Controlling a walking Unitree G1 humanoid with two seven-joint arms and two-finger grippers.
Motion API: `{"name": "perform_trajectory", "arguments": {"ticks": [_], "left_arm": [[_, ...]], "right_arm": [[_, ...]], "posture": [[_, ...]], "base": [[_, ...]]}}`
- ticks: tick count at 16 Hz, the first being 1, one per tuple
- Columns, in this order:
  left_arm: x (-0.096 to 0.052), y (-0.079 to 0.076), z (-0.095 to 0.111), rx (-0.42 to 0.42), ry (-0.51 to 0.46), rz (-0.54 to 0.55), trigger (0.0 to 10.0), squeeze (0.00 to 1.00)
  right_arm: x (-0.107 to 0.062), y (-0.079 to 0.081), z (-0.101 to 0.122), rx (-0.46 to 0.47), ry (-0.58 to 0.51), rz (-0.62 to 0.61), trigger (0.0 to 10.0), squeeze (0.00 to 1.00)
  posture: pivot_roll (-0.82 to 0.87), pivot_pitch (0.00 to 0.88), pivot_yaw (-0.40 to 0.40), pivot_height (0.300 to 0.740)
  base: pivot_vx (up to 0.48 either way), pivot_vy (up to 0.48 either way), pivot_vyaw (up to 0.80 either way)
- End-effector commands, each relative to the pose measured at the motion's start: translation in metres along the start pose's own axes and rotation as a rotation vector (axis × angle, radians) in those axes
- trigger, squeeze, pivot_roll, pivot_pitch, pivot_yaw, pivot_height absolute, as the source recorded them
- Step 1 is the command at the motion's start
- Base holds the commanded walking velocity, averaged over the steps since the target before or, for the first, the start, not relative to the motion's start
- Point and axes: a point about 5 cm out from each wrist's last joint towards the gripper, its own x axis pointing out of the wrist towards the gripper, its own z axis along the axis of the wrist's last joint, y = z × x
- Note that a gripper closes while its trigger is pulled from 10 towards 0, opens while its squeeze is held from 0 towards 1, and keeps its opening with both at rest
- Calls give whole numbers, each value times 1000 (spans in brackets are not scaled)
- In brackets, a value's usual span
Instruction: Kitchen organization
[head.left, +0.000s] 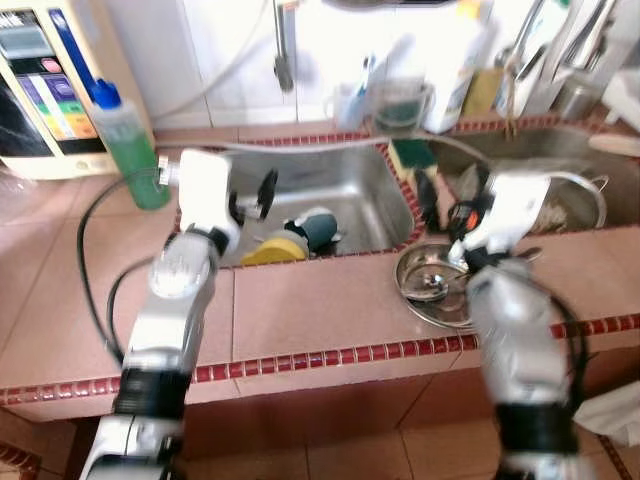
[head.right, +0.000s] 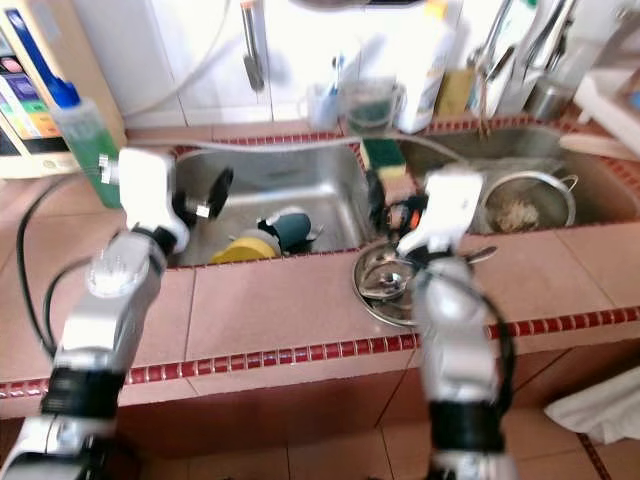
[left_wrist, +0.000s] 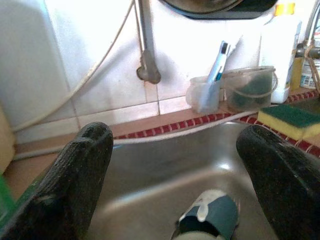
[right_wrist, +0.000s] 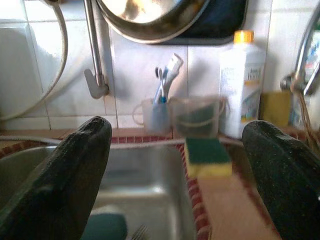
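Over the left sink (head.left: 350, 195), the left gripper (left_wrist: 180, 170) hangs wide open and empty, lined up on the blue cup (head.left: 318, 229) lying beside a yellow dish (head.left: 273, 249), likely the next pick. At three o'clock the right gripper (right_wrist: 175, 175), fingers spread and empty too, hovers above the steel bowl (head.left: 432, 285) on the counter, facing the sponge (right_wrist: 207, 156).

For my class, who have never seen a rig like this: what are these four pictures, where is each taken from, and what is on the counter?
This is a humanoid robot with two silver arms at a tiled kitchen counter. Two pictures come from cameras in its head, looking down. The other two come from a camera on each wrist, looking out between that arm's two black fingers.

The left gripper hangs over a steel sink holding a yellow dish and a dark cup. The right gripper is beside a metal bowl on the counter. Both have their jaws open and hold nothing. A green soap bottle and a sponge are nearby.
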Motion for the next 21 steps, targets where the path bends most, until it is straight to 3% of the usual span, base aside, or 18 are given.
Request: {"name": "perform_trajectory", "arguments": {"ticks": [1, 5, 6, 13, 21], "left_arm": [[-5, -1, -1, -21, -25, 4, 10000, 0], [-15, 2, -7, -54, -39, 25, 10000, 0], [-17, 3, -8, -39, -39, 33, 10000, 0], [-26, 5, -10, 5, -49, 55, 10000, 0], [-25, 4, -7, -5, -58, 43, 10000, 0]], "right_arm": [[-5, 7, 5, -3, -36, 5, 10000, 1000], [-9, 12, 1, -11, -41, -15, 10000, 1000], [-8, 13, 1, 2, -44, -7, 10000, 0], [-4, 16, -5, -53, -22, 30, 10000, 0], [-4, 14, -8, -77, -10, 32, 10000, 0]], "posture": [[-171, 0, 48, 740], [-184, 0, 42, 740], [-182, 0, 37, 740], [-153, 0, 25, 740], [-161, 0, 25, 740]], "base": [[0, 0, 0], [0, 0, 0], [0, 0, 0], [0, -37, 0], [0, -465, 0]]}}
